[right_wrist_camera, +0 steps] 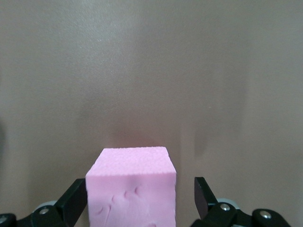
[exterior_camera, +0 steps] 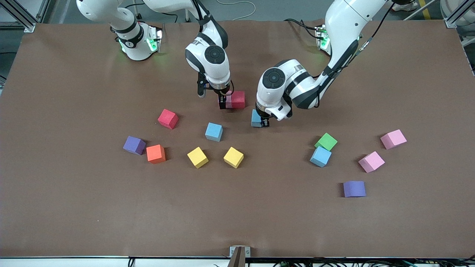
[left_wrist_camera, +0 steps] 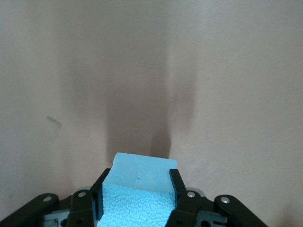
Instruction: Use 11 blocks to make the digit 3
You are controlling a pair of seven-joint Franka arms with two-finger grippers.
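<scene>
A brown matte counter (exterior_camera: 74, 207) carries the whole job, with loose blocks scattered across its middle and only a two-cube start of the digit 3 laid down: a pink block (exterior_camera: 229, 99) touching a red block (exterior_camera: 238, 99). The right pincer (exterior_camera: 223, 102) stands directly over that pink block with its fingers spread wide, a clear gap showing only on the right side of the cube in the right wrist view, so the block (right_wrist_camera: 131, 187) sits released on the counter between them. To finish this step well, the right arm should lift straight up, without any sideways drift, so neither finger drags the foam cube away from its red neighbour. The left pincer (exterior_camera: 264, 122) is clenched on a light blue block (exterior_camera: 256, 118), which fills the space between its fingers (left_wrist_camera: 177, 182) and sits low over bare counter, toward the left arm's end from the pink and red pair. That cube looks meant for the figure next; it should probably wait until the right arm is clear, then come down square and flush against the pair. Below the two pincers, nearer the front camera, lie another red block (exterior_camera: 168, 118), a second light blue block (exterior_camera: 214, 132) and two yellow blocks (exterior_camera: 197, 157).
</scene>
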